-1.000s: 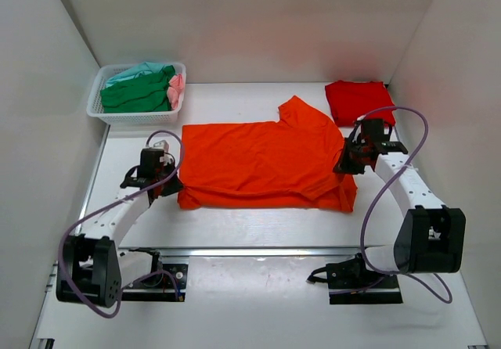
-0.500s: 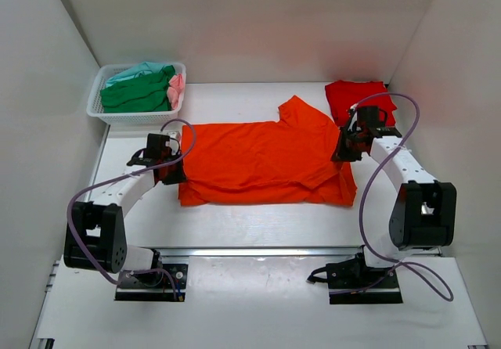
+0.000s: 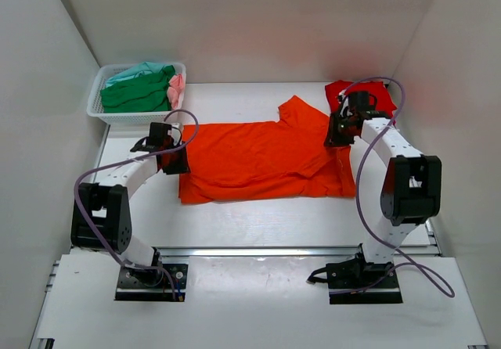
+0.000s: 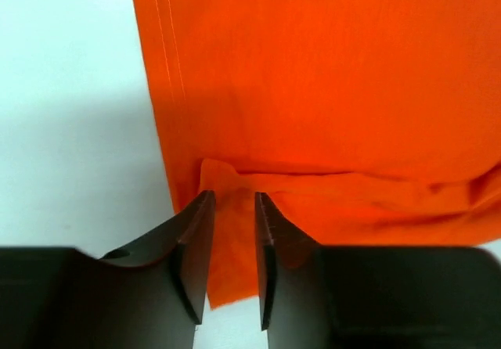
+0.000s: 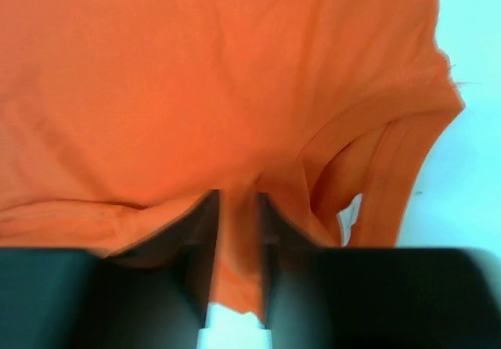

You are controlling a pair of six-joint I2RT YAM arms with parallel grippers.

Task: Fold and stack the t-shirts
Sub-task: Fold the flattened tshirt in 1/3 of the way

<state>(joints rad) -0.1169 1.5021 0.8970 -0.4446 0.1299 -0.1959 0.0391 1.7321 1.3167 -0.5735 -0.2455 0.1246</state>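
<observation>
We are counting one bright orange cotton tee (image 3: 258,161), one folded red tee (image 3: 383,97) and three basketed tees (image 3: 141,92). Our left tool (image 4: 233,208) and right tool (image 5: 239,208) are gaping slightly, gripping nothing.

White table (image 3: 258,216), orange t-shirt (image 3: 258,161) spread, folded red t-shirt (image 3: 381,100), mesh basket (image 3: 137,118)

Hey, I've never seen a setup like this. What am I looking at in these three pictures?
Two robot arms stand on a white table. The wide picture looks down from above; the other two come from cameras on the wrists. An orange t-shirt lies flat, a folded red t-shirt sits far right, and a white basket holds more shirts. The left gripper has its jaws parted over the orange shirt's edge; the right gripper sits at the opposite edge, its jaws slightly open.
</observation>
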